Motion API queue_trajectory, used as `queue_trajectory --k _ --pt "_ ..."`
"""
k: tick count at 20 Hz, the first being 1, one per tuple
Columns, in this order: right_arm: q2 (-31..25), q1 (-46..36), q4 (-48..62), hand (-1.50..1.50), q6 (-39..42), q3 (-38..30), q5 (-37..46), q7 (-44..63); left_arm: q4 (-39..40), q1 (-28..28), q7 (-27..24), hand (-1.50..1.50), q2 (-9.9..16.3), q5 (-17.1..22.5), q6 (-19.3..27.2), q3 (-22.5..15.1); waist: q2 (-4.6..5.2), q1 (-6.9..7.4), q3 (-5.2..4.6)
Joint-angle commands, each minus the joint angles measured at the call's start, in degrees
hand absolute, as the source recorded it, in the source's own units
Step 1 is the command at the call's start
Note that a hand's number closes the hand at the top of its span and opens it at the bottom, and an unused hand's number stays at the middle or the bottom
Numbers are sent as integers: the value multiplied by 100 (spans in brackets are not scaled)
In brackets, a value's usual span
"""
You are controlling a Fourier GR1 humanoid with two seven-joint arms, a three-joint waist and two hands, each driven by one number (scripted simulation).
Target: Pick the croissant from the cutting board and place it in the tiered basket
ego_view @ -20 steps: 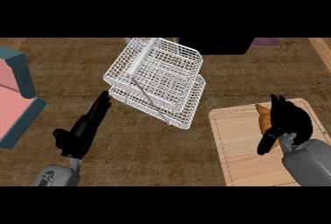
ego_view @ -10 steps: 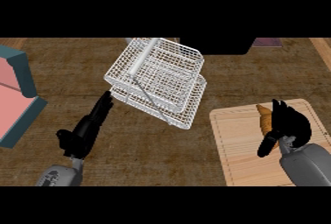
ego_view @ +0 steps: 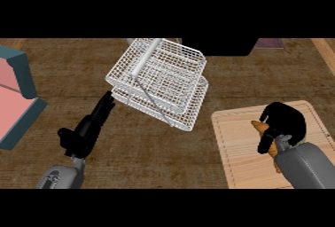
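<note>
I can read no brand, label or writing on anything in front of me.

My right hand [ego_view: 282, 124] is down over the cutting board [ego_view: 242, 146], near the board's middle and toward its right side, with my grey forearm coming in from the lower right. The croissant [ego_view: 261, 129] lies on the board under that hand: a golden-brown end of it pokes out at the hand's left edge, just beside my thumb, and the rest is hidden beneath my palm. My fingers are bent down round the pastry and seem to be closed on it, though my hand covers the contact, so I say that with some doubt. I cannot tell whether the croissant rests on the wood or is just clear of it.

The tiered basket [ego_view: 160, 80] of white wire stands well apart from the croissant, up and to the left, on the brown counter [ego_view: 170, 150], its two trays stacked and a white handle bar running across the top one.

My left hand [ego_view: 88, 128] is at the lower left with fingers straight and together, pointing up toward the basket's lower left corner, the fingertips near the wire but not visibly touching it. It holds nothing.

A teal and pink object [ego_view: 16, 97] sits at the left edge.
</note>
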Motion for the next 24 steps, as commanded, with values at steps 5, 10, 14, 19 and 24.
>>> queue_trajectory --k 5,10,14,19,24 --pt "-19 1085 -1408 150 78 -110 166 -6 -374 303 71 0 -16 -145 -116 39 -4 -52 42" --pt "-163 2646 -3253 150 -95 117 171 115 -332 183 315 0 -128 -161 62 122 -18 -171 40" --pt "-401 3168 -3932 150 -154 -97 506 29 -115 214 31 0 -125 -280 -148 156 14 -62 42" --pt "218 3054 -4977 150 -737 -190 226 88 -443 294 185 0 -172 -181 -83 156 -15 -82 46" --pt "625 2162 -5886 150 -836 -203 312 317 -384 159 308 0 -256 -237 -64 91 4 -5 40"
